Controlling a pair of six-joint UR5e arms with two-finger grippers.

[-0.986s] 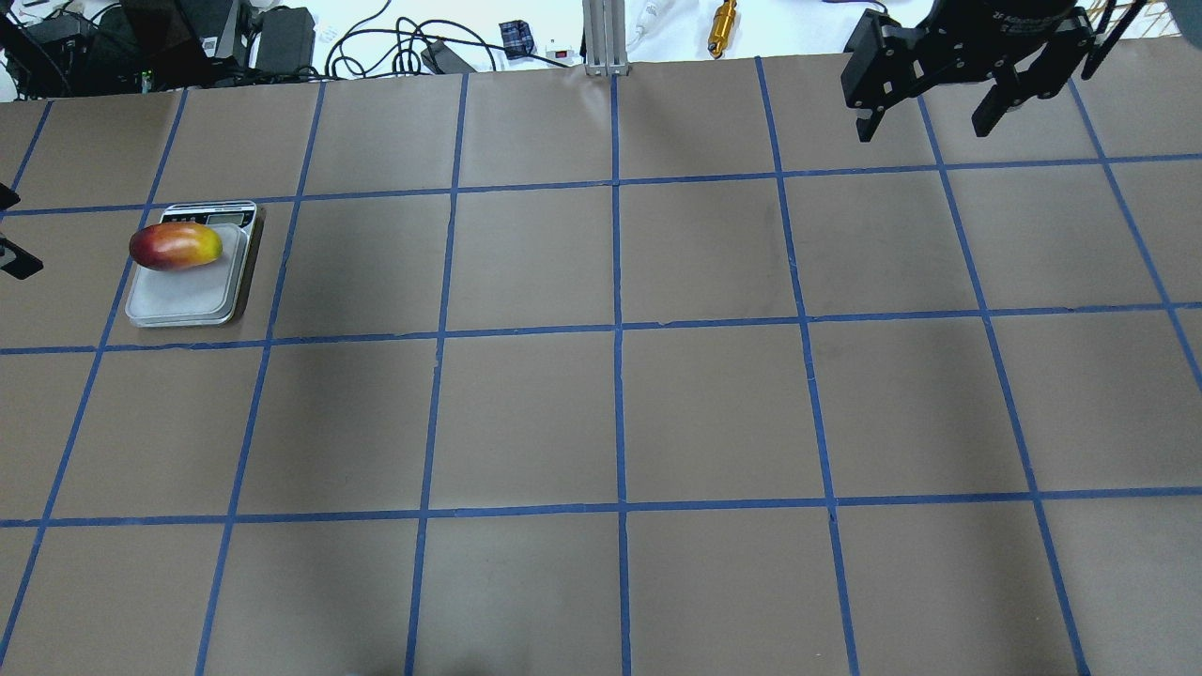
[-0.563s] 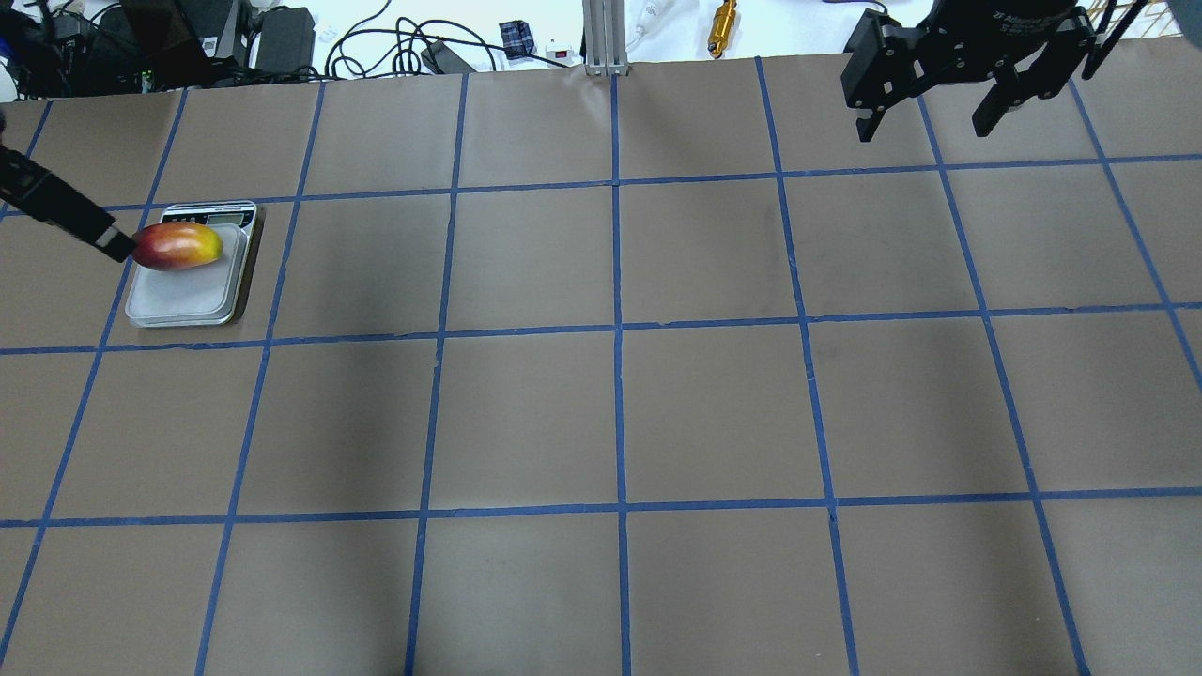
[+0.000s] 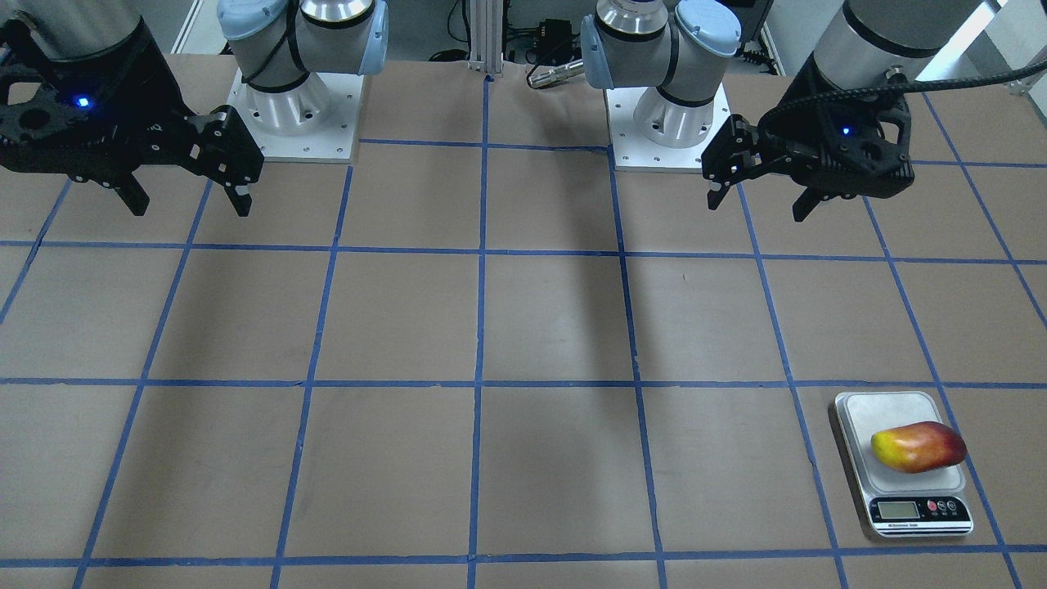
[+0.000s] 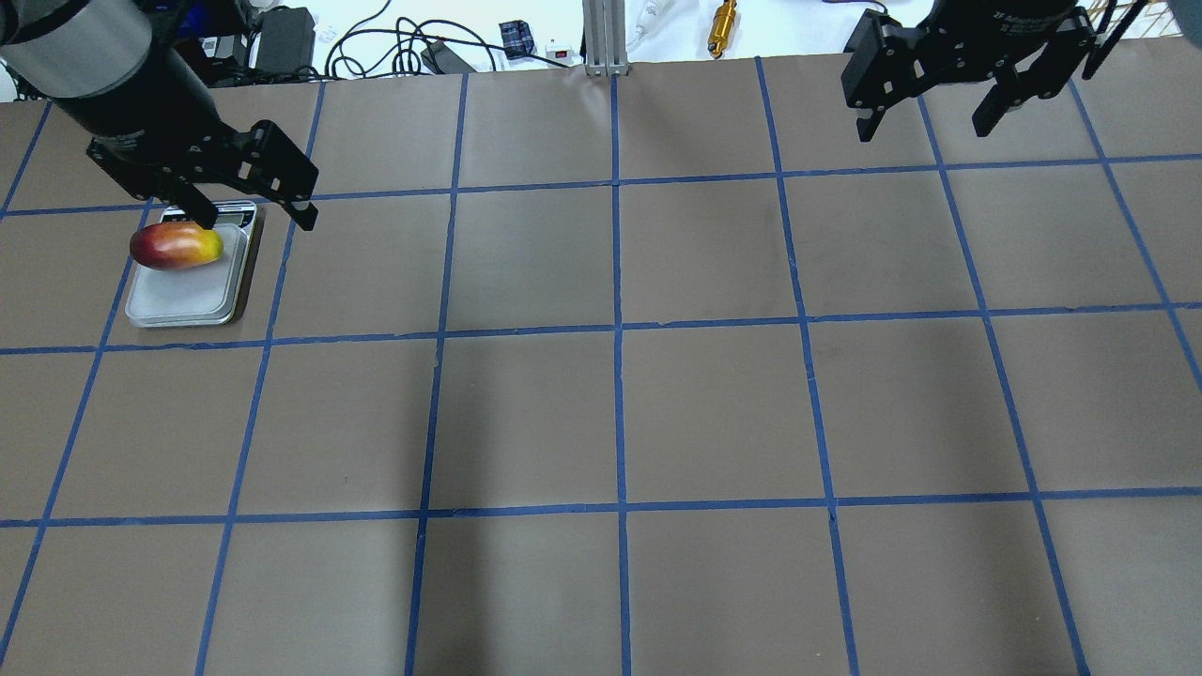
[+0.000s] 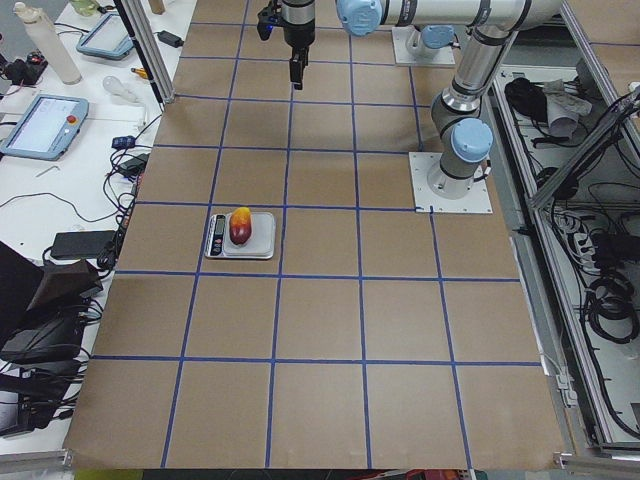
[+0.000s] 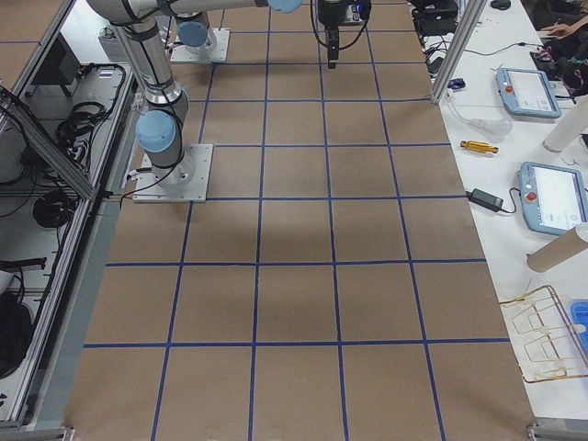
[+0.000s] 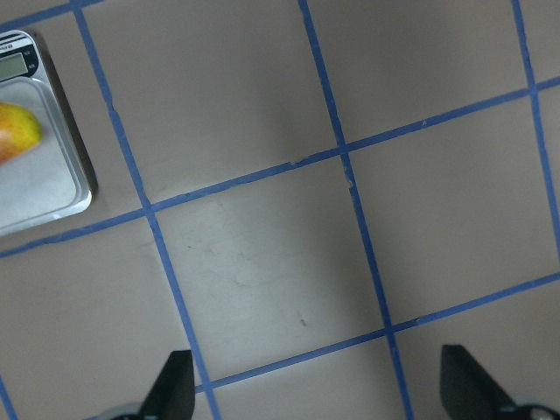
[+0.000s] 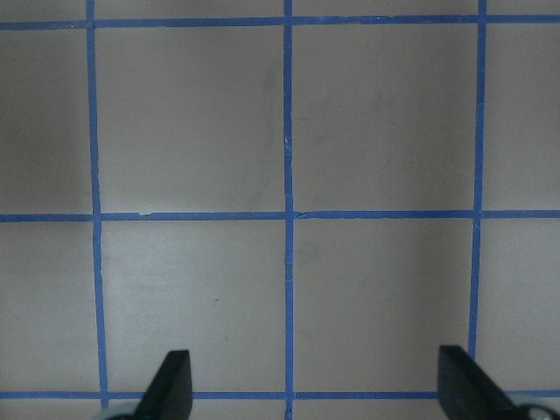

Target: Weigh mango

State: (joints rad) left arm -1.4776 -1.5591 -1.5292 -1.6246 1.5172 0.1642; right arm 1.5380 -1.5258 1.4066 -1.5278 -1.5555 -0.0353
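Observation:
The mango [image 4: 176, 246], yellow at one end and red at the other, lies on the platform of the small silver scale [image 4: 183, 299] at the table's left. It also shows in the front view [image 3: 918, 447] on the scale [image 3: 883, 409], and in the left wrist view [image 7: 16, 133] at the left edge. My left gripper [image 4: 254, 218] is open and empty, held high above the table and apart from the mango; in the front view [image 3: 757, 207] it hangs near the robot's base. My right gripper [image 4: 922, 130] is open and empty, high at the far right [image 3: 190, 206].
The table is brown paper with a blue tape grid [image 4: 618, 329]. Cables, a power supply and a brass part [image 4: 722, 26] lie beyond the far edge. Tablets and a wire rack [image 6: 551, 331] sit on the side bench in the right view.
My left gripper has come in from the left edge, past the mango's red end, and now hangs open above bare table, off to the side of the scale. The mango, scale and right gripper have not moved.

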